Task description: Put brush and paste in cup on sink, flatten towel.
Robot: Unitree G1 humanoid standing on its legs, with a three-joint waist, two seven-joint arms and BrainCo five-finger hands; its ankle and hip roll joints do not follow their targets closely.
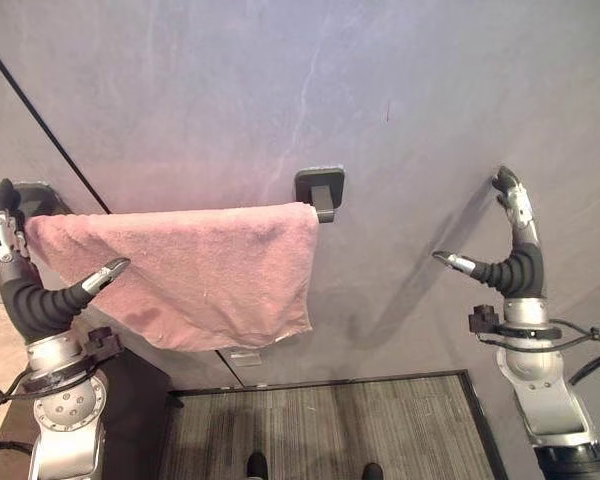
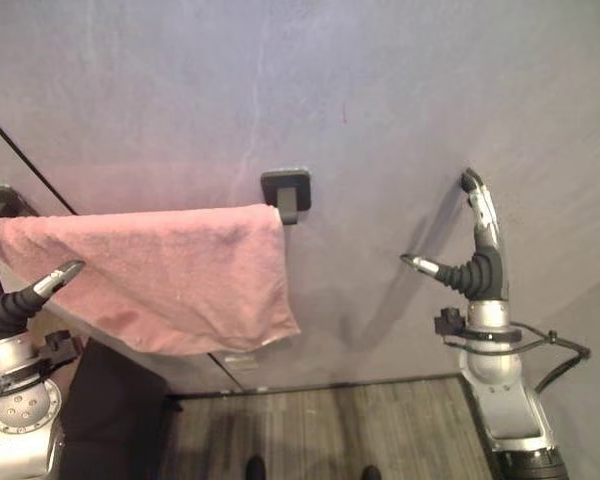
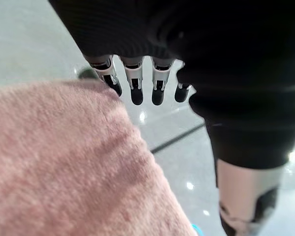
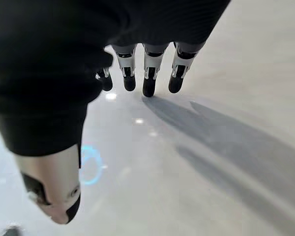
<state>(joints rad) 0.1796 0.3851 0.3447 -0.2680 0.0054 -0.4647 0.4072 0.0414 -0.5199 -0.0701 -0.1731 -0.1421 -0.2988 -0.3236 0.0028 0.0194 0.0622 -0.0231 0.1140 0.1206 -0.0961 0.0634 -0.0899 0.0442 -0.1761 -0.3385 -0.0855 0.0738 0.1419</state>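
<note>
Left eye view: one pink towel [image 1: 195,275] over a wall bar, hanging askew from the dark bracket [image 1: 320,189]; towel-flattening step, likely. Left hand [image 1: 12,262] at its far edge, right hand [image 1: 513,250] well apart. Left wrist view: fingers [image 3: 136,84] straight, gripping nothing. Right wrist view: fingers [image 4: 149,73] straight, empty. Next: drawing the cloth level.

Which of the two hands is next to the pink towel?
The left hand, at the towel's end on the bar; the right hand is raised apart against the bare wall.
</note>
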